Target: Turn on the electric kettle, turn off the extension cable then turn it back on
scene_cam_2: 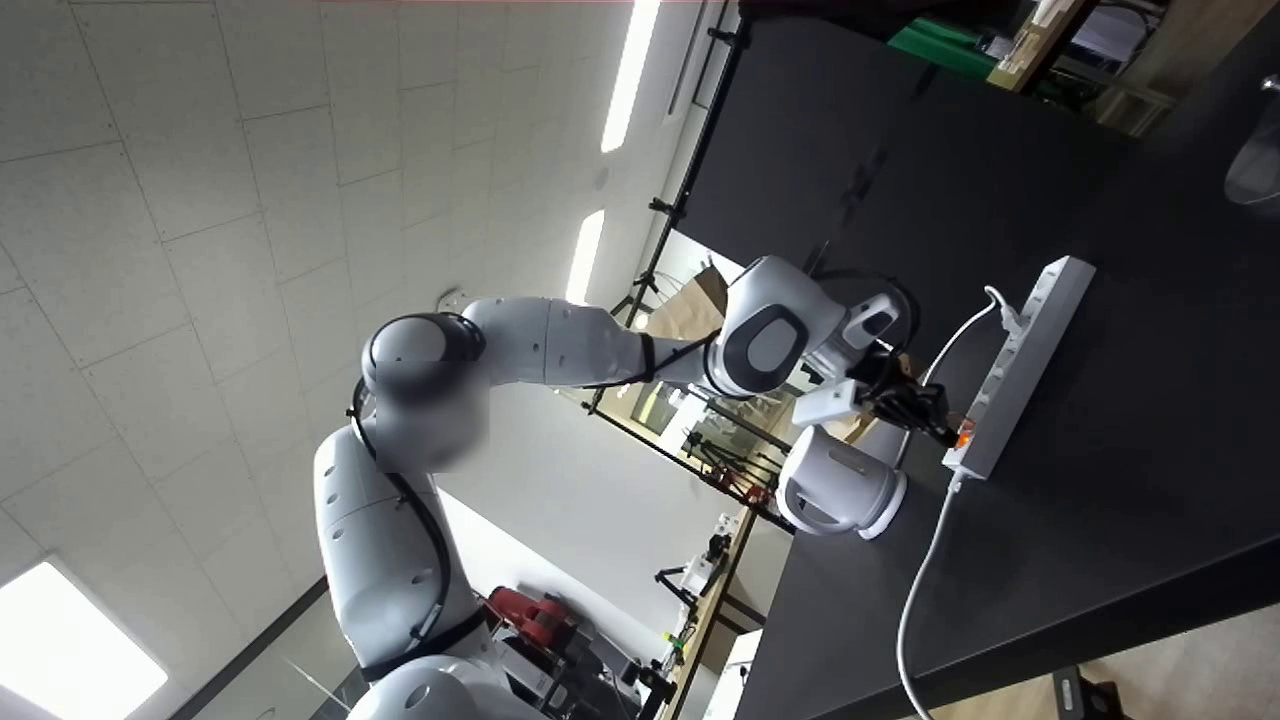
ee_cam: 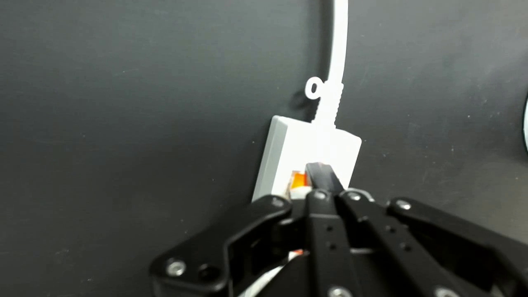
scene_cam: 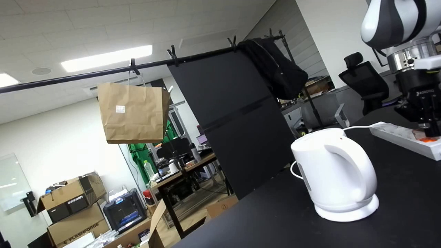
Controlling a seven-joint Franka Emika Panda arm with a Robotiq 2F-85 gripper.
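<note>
The electric kettle [scene_cam: 336,175] [scene_cam_2: 835,480], white and rounded, stands upright on its round base in both exterior views. Further along the dark table lies the extension cable [scene_cam: 396,134] [scene_cam_2: 1040,350] [ee_cam: 303,136], a long white power strip. Its switch [scene_cam: 428,140] [scene_cam_2: 965,430] [ee_cam: 298,180] shows bright orange and is partly covered by my fingers. My gripper [scene_cam: 432,131] [scene_cam_2: 943,434] [ee_cam: 321,169] points down at the switch, jaws together, nothing between them. Its tip is right at the switch; whether it presses on it I cannot tell.
A white cord [scene_cam_2: 920,600] [ee_cam: 339,41] leaves the strip's near end and hangs over the table edge. A plug [scene_cam_2: 1012,318] with another white cord [scene_cam: 356,126] links strip and kettle. A clear container [scene_cam_2: 1255,165] stands elsewhere on the table [scene_cam_2: 1150,420].
</note>
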